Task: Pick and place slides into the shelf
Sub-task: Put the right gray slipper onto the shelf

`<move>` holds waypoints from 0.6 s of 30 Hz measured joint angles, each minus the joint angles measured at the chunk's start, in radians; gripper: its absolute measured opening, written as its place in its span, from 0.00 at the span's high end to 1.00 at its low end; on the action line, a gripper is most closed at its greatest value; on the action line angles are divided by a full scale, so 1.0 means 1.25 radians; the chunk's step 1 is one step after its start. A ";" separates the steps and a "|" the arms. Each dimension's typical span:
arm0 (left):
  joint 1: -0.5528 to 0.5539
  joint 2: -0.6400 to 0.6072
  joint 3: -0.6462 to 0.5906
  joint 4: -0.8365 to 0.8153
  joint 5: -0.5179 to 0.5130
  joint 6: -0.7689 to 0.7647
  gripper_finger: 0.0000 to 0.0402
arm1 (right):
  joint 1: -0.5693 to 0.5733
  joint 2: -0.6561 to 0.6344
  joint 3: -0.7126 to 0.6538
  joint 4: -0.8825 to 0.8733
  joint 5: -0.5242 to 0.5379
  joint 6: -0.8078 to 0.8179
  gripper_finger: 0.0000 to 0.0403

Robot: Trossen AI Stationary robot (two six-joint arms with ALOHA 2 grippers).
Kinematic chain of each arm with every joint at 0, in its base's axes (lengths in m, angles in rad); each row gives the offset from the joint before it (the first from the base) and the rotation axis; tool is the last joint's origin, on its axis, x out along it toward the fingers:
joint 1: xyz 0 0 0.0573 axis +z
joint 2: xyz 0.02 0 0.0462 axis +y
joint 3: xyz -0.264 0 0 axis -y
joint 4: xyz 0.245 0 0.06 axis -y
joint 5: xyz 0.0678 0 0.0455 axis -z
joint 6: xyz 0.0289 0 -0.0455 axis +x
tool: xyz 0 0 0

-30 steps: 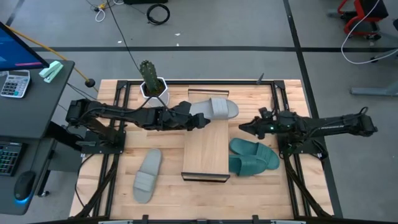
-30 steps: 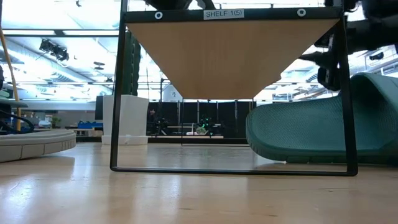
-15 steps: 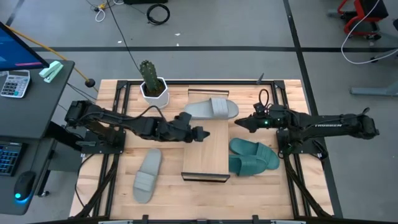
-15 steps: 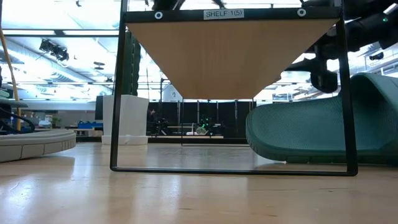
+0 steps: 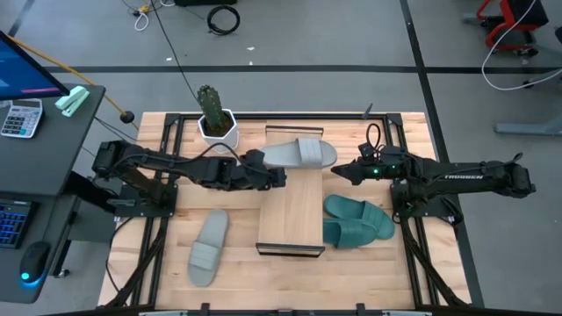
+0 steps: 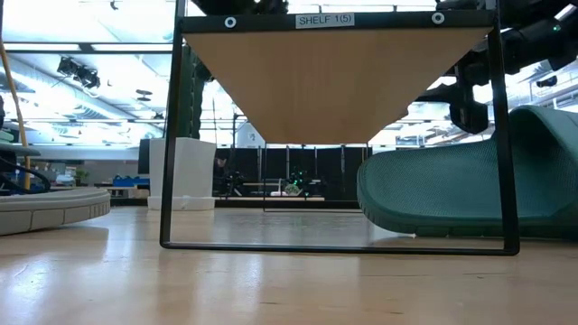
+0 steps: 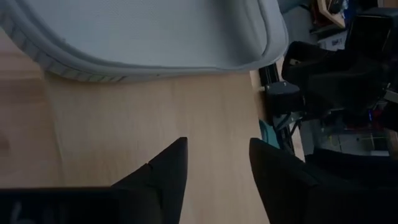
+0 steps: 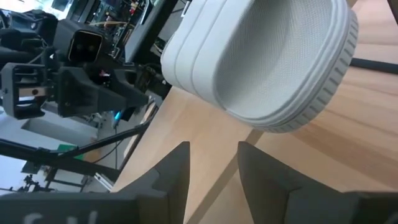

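One light grey slide [image 5: 299, 154] lies crosswise on the far end of the shelf [image 5: 291, 215], its rounded end sticking out past the board's right edge [image 8: 261, 62]. The second grey slide [image 5: 208, 247] lies on the table left of the shelf. The teal pair [image 5: 356, 221] rests on the table to the right of the shelf, and shows in the low view too [image 6: 452, 190]. My left gripper [image 5: 277, 178] hovers open over the board, just near of the grey slide [image 7: 143, 31]. My right gripper [image 5: 337, 175] is open, off the board's right edge beside the slide's overhanging end.
A potted cactus [image 5: 213, 116] stands at the table's far left part, close to the left arm. The shelf's thin dark frame [image 6: 172, 135] rises above the tabletop. Most of the shelf board near of the grey slide is bare wood. A desk with a calculator [image 5: 19, 118] stands left of the table.
My left gripper has shifted only slightly and is still close beside the grey slide. My right gripper has shifted slightly left and far, toward the slide's overhanging end. The slide has stayed on the shelf's far end.
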 joint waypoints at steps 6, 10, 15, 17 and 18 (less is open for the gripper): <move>0.003 0.000 0.000 -0.064 0.001 0.007 0.61 | 0.000 0.004 0.000 0.000 0.006 0.000 0.65; 0.015 0.000 0.000 -0.083 0.001 0.024 0.64 | 0.000 0.022 0.000 0.000 0.005 0.006 0.65; 0.042 0.000 0.000 -0.084 0.000 0.048 0.67 | 0.000 0.042 0.000 0.009 -0.012 0.019 0.65; 0.050 0.000 0.000 -0.084 0.000 0.053 0.68 | 0.002 0.044 0.000 0.018 -0.020 0.020 0.65; 0.054 0.000 0.000 -0.084 0.000 0.062 0.68 | 0.003 0.045 0.000 0.018 -0.021 0.020 0.65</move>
